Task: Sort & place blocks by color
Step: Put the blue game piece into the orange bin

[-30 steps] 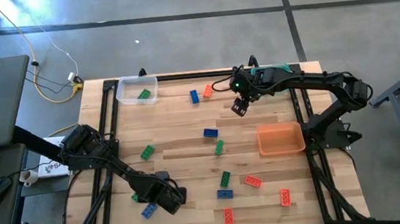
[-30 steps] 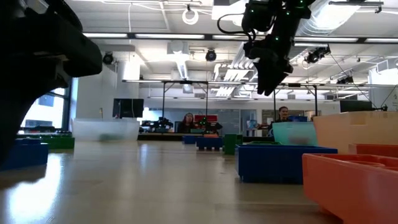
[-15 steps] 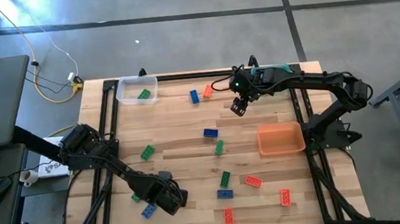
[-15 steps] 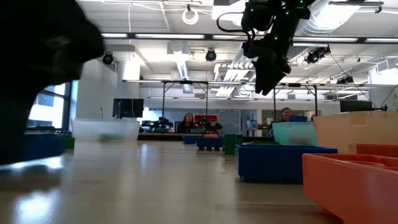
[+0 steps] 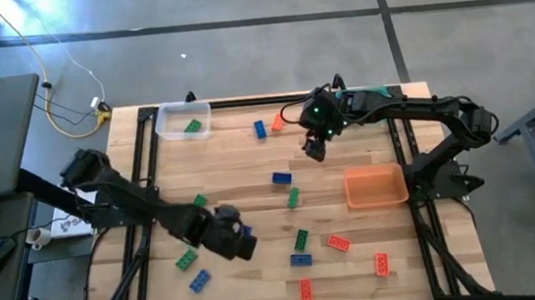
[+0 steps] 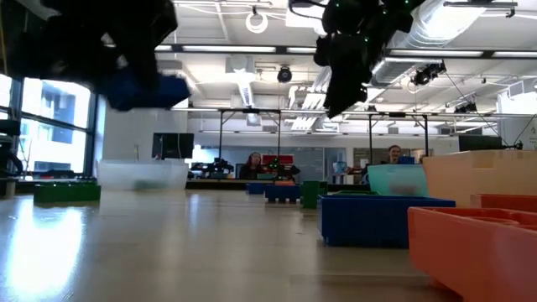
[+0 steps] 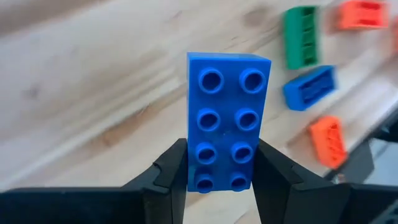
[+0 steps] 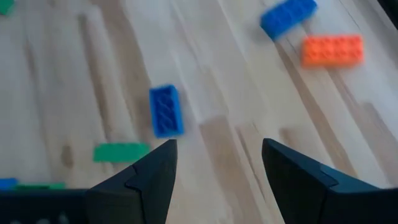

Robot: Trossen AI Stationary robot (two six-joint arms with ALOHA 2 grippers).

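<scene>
Above the wooden desk [image 5: 251,186], left of the orange tray [image 5: 375,186], a blue block [image 7: 227,129] is clamped by the left gripper [image 7: 214,168], and could be dropped if jolted; the right gripper [image 8: 217,168] hangs open.

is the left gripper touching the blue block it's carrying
Touching. The left wrist view shows the left gripper with both fingers pressed against the sides of the blue block.

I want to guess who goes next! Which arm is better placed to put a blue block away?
Left, probably. The left gripper already has its jaws shut on a blue block, raised off the table. The right gripper hangs open and empty above the table's far side.
</scene>
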